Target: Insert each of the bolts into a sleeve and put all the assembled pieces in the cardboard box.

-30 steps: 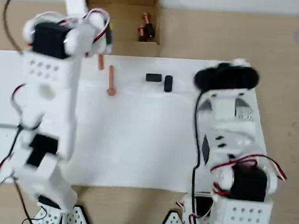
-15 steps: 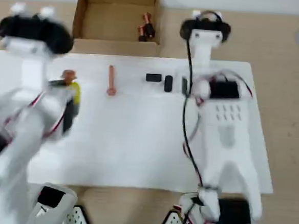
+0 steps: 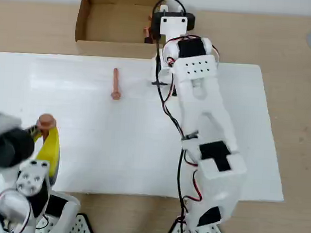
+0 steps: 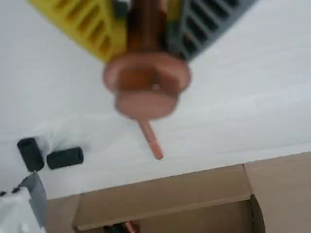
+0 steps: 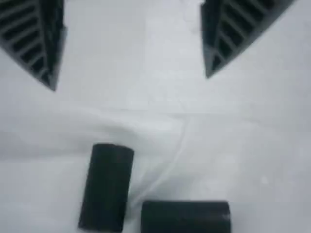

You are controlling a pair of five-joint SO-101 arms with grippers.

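My left gripper (image 3: 44,134) hangs over the near left of the white mat (image 3: 132,147), shut on a copper bolt (image 4: 146,82) that stands head up (image 3: 46,122) between the yellow finger (image 4: 80,22) and the grey one. A second bolt (image 3: 115,83) lies on the mat's far side. Two black sleeves (image 5: 107,187) (image 5: 184,217) lie side by side just ahead of my right gripper (image 5: 130,81), which is open and holds nothing. The right arm covers most of them in the high view, leaving one sleeve end (image 3: 159,83) showing. The cardboard box (image 3: 105,35) stands beyond the mat.
An assembled piece (image 3: 148,32) peeks out at the box's right wall, beside the right arm's wrist. The right arm (image 3: 198,114) lies stretched diagonally across the mat's right half. Bare mat lies between the two arms.
The left arm has pulled back from the far left to the near left, carrying the bolt. The right arm has moved over from the right to the sleeves.
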